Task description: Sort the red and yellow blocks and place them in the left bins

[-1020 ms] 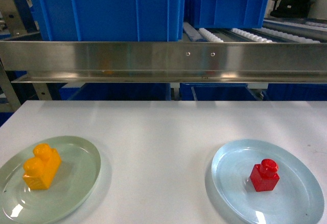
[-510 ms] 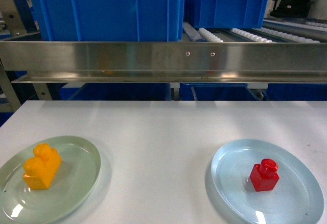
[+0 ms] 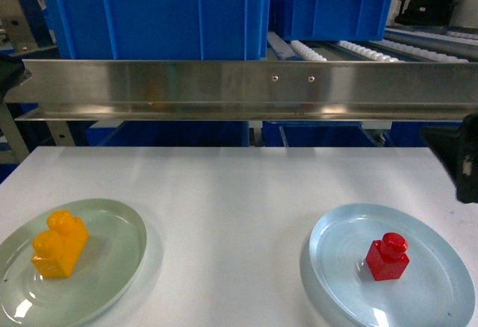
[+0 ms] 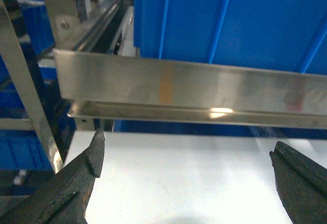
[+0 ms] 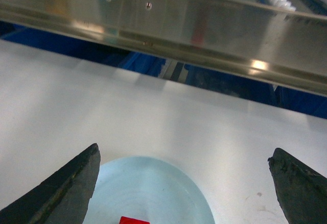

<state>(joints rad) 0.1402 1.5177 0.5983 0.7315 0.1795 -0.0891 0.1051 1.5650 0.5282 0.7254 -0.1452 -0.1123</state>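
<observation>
White desk (image 3: 239, 192) carrying two plates; steel rail (image 3: 246, 88) crossing in front of the blue bins (image 3: 157, 13).

Yellow block (image 3: 60, 243) sitting on the left plate (image 3: 112, 267), red block (image 3: 387, 256) on the right plate (image 3: 418, 297).

Left end effector (image 4: 186, 170) and right end effector (image 5: 184, 180) both hanging wide open, holding nothing.

Risks: glossy blocks slipping on pinch, plates skidding, arms clipping the rail when lifting toward the bins.

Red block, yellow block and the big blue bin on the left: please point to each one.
red block (image 3: 387, 256): head view, front face below its stud.
yellow block (image 3: 59, 245): head view, middle of its body.
big blue bin (image 3: 157, 13): head view, front ribbed wall.
</observation>
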